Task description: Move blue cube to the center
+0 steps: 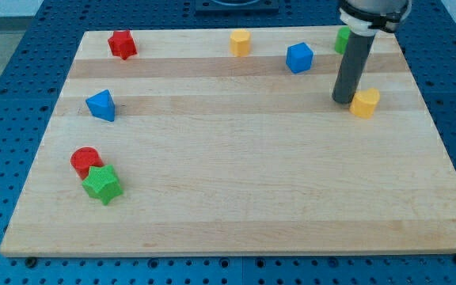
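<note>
No gripper, just a rod. My tip (343, 100) touches the yellow block (364, 103), right of and below the blue cube (299, 57). Swing above cube, push down-left toward counter (236, 206) centre.

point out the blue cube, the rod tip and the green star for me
blue cube (299, 57): camera view, on the middle of its front face, near the view's top.
my tip (343, 100): camera view, the rod's very lower end, right of the blue cube.
green star (101, 184): camera view, on its top centre.
</note>
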Available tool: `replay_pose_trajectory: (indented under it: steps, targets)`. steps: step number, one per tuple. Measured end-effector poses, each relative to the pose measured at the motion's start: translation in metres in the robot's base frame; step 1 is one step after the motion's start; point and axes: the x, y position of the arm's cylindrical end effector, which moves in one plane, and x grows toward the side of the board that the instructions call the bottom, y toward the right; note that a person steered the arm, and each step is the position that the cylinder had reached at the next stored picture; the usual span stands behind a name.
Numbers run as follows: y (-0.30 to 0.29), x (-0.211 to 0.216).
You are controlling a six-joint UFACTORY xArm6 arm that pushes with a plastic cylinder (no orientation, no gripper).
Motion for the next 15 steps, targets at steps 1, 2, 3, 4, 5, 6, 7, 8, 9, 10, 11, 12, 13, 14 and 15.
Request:
replay_pose_trajectory:
  steps: [1, 2, 3, 4, 5, 6, 7, 8, 9, 10, 11, 12, 13, 14, 15]
  targets:
    - [0.004, 0.000]
    - [0.001, 0.000]
    - [-0.031, 0.000]
    - [-0.081, 0.000]
    - [-0.123, 0.003]
    - [-0.156, 0.010]
    - [-0.168, 0.007]
    - [-0.150, -0.004]
    - [-0.115, -0.012]
    - [-0.079, -0.027]
    - [-0.050, -0.040]
    - [-0.029, -0.050]
    - [-0.018, -0.065]
    - [-0.014, -0.076]
    - [-0.015, -0.086]
